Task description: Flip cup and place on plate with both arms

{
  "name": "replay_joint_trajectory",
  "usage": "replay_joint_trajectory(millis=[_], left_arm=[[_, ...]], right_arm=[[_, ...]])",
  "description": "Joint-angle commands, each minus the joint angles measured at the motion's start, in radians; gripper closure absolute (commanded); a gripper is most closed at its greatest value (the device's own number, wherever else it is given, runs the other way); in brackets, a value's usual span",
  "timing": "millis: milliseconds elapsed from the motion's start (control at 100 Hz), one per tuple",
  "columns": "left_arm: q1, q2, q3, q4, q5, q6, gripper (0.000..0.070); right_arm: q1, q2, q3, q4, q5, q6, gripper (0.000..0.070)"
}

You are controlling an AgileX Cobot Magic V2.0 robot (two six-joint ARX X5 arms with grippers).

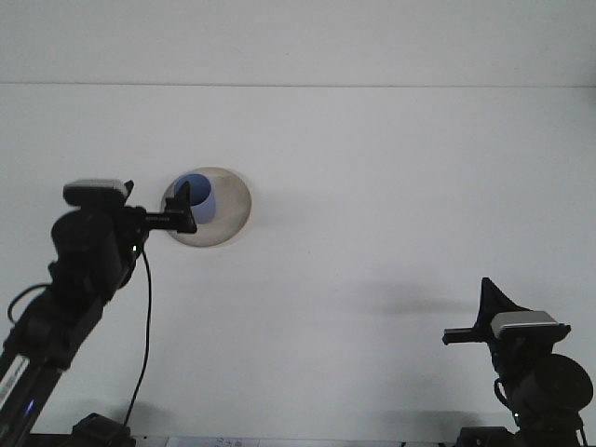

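Note:
The blue cup (197, 198) stands upright with its mouth up on the left half of the beige plate (228, 209), at the table's left middle. My left gripper (182, 212) is raised high above the table, just left of the cup and apart from it, open and holding nothing. One dark finger (183, 195) overlaps the cup's left side from this angle. My right gripper (481, 321) is far away, low at the front right of the table, with nothing seen in it.
The white table (372, 205) runs back to a pale wall. A black cable (144, 317) hangs from the left arm down to the front edge.

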Motion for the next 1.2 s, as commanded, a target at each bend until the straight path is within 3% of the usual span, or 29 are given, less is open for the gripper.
replay_joint_trajectory(millis=[0,120,170,250,360,1190], left_arm=[[-0.011,-0.074,-0.148,0.055,-0.010,-0.007,0.0000],[-0.017,-0.209,-0.311,0.059,-0.010,-0.006,0.0007],[-0.017,-0.257,-0.357,0.059,-0.010,0.000,0.0067],[-0.017,-0.320,-0.407,0.061,-0.010,0.018,0.0272],[-0.015,-0.364,-0.429,0.055,-0.010,0.048,0.0700],[-0.015,-0.401,-0.429,0.060,-0.009,0.061,0.0688]], right_arm=[[0.000,0.003,0.009,0.014,0.002,0.003,0.0700],[0.000,0.002,0.009,0.014,0.003,0.003,0.0700],[0.000,0.002,0.009,0.014,0.003,0.003,0.0700],[0.000,0.002,0.009,0.014,0.003,0.003,0.0700],[0.000,0.002,0.009,0.014,0.003,0.003,0.0700],[0.000,0.002,0.009,0.014,0.002,0.003,0.0700]])
